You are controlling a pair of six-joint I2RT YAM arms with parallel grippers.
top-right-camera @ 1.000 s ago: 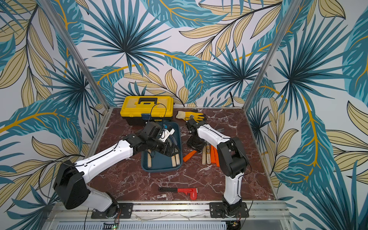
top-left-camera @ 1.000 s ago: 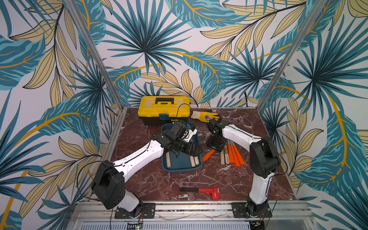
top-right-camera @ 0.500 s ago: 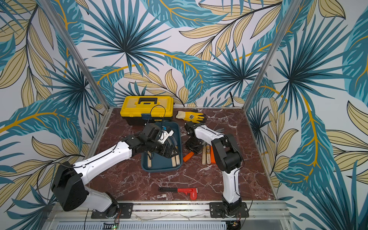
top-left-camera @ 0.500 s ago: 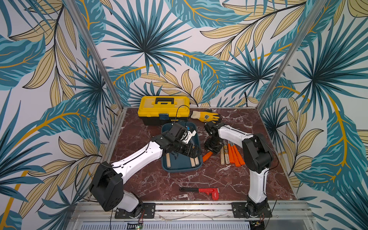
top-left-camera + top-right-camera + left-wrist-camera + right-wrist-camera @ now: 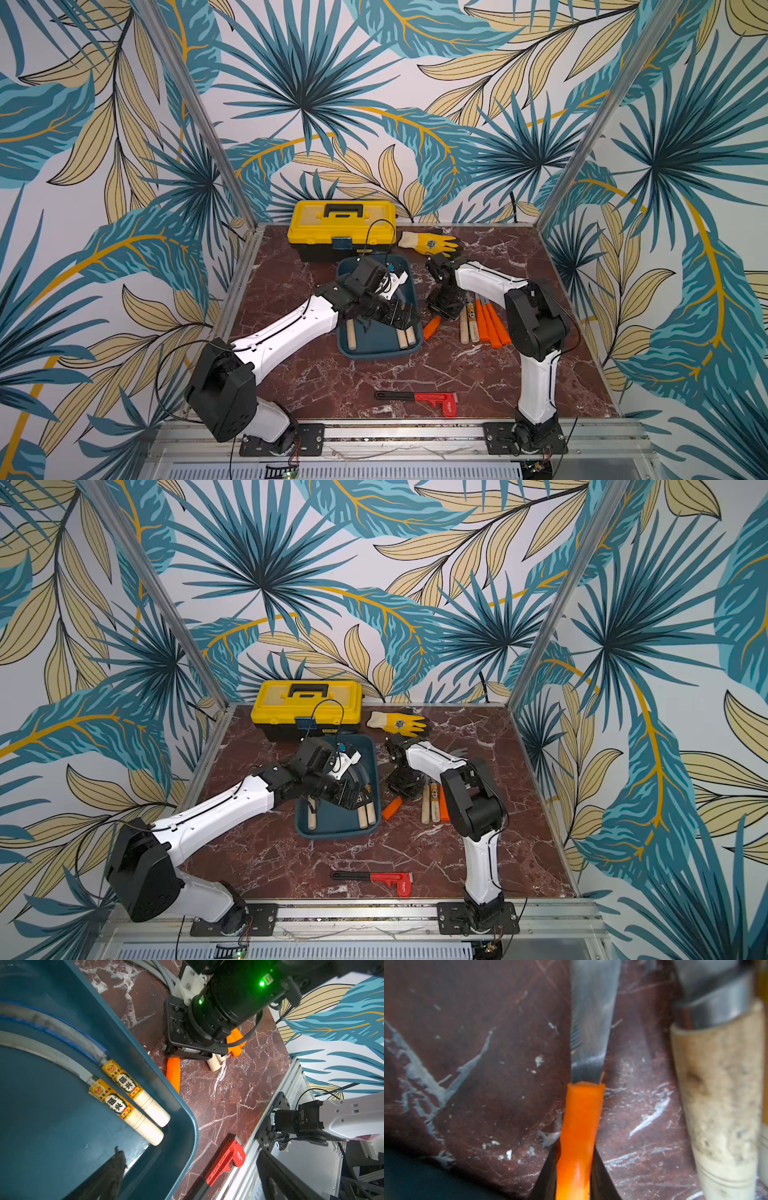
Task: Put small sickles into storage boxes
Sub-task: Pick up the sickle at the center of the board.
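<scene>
Marble-patterned tabletop: three wooden-handled sickles (image 5: 402, 337) already lie in the teal tray (image 5: 376, 354), while a row of sickles (image 5: 484, 322) waits outside. The right gripper (image 5: 576, 1169) pinches an orange-handled sickle (image 5: 581, 1115) just beside the tray. The left gripper (image 5: 395, 316) hovers over the tray, its jaws unreadable. The arms hide most blades, so counts are uncertain.

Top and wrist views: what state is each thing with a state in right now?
yellow toolbox, lid shut.
teal tray, holds three wooden-handled sickles.
right gripper, shut on the orange-handled sickle lying on the table.
left gripper, over the tray, open or shut unclear.
other sickles, lying on the table outside the tray.
pipe wrench, lying on the table, untouched.
</scene>
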